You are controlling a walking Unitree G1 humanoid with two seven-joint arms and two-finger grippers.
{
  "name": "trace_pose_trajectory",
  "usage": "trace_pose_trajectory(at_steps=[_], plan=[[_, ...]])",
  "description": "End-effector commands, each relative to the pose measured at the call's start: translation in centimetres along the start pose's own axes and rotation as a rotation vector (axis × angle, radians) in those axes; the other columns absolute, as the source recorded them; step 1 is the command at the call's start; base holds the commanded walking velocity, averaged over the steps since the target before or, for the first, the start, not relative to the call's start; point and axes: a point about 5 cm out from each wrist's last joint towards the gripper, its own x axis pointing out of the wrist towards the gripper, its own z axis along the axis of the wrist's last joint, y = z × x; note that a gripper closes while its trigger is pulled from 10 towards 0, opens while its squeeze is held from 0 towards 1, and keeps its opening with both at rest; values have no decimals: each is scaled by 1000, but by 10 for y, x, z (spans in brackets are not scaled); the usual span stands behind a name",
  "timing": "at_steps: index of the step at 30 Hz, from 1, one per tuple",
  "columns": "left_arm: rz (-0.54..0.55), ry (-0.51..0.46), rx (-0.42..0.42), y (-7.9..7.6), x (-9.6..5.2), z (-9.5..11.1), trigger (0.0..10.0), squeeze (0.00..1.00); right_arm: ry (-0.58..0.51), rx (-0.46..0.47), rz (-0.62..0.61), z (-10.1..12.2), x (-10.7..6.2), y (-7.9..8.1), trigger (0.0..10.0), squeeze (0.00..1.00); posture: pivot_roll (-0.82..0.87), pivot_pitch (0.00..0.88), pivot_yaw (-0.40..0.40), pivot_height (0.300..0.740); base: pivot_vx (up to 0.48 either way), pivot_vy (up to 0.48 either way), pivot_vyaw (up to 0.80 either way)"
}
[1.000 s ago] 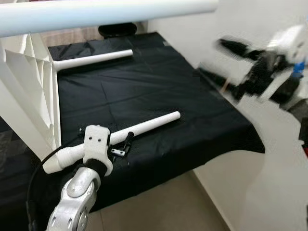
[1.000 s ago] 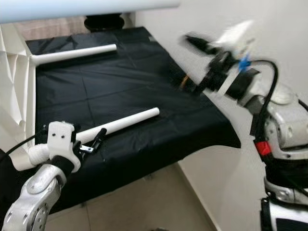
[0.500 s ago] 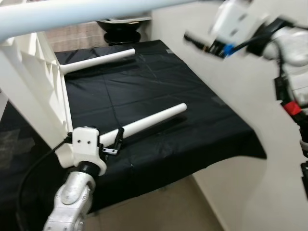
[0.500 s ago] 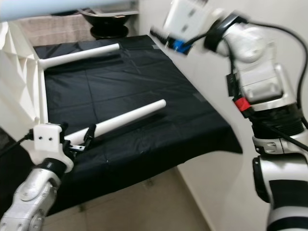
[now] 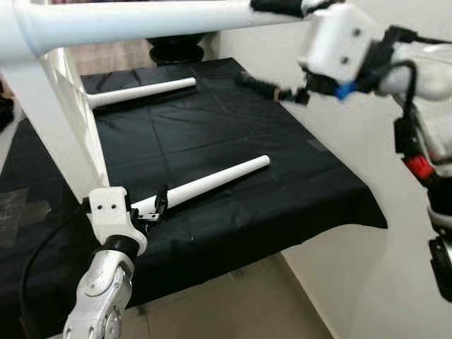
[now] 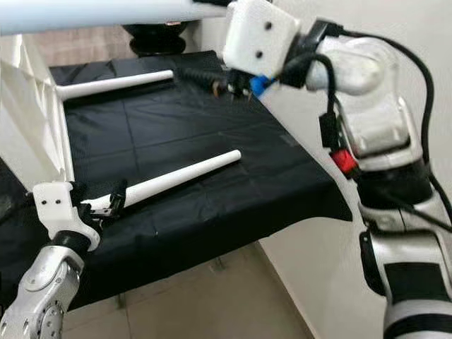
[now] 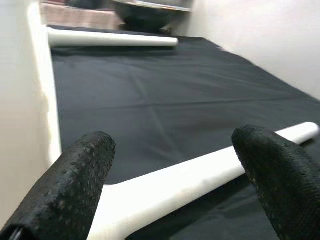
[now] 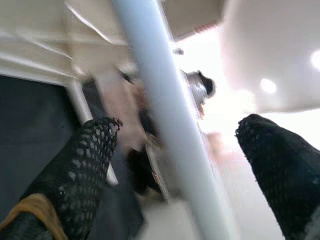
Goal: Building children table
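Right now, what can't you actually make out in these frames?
- Left gripper: fingers straddle the near table leg, apart; contact hidden in the wrist view.
- Right gripper: open around the raised white leg; the background behind it is blurred.
- Tabletop: cut off by the left edge in the eye views.
- Dark round object beyond the black cloth: partly hidden by the raised leg.

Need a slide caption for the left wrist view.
Open left gripper straddles a white table leg lying on the black cloth.
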Motion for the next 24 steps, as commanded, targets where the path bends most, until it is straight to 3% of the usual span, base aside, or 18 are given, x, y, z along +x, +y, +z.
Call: trace_pose_trajectory(at_steps=[1,6,13,14,17,24], plan=[[7,17,-19,-1,0,-4,10000,0,37,-57,-61,-3,0,-12,10000,0,-62,2,-77,740,0,0,0],[20,14,-41,1,1,-5,10000,0,136,-134,-39,-12,-7,-25,10000,0,-73,5,-82,740,0,0,0],[40,7,-92,4,5,-4,10000,0,195,-192,51,-19,-4,-18,10000,0,-84,6,-87,740,0,0,0],[51,-4,-152,5,10,-2,10000,0,235,-235,92,-27,4,-12,10000,0,-86,7,-92,740,0,0,0],[51,-8,-172,5,12,-1,10000,0,242,-248,93,-29,8,-11,10000,0,-86,7,-92,740,0,0,0],[55,-34,-210,2,19,4,10000,0,260,-263,36,-31,32,-5,10000,0,-88,15,-97,740,0,0,0]])
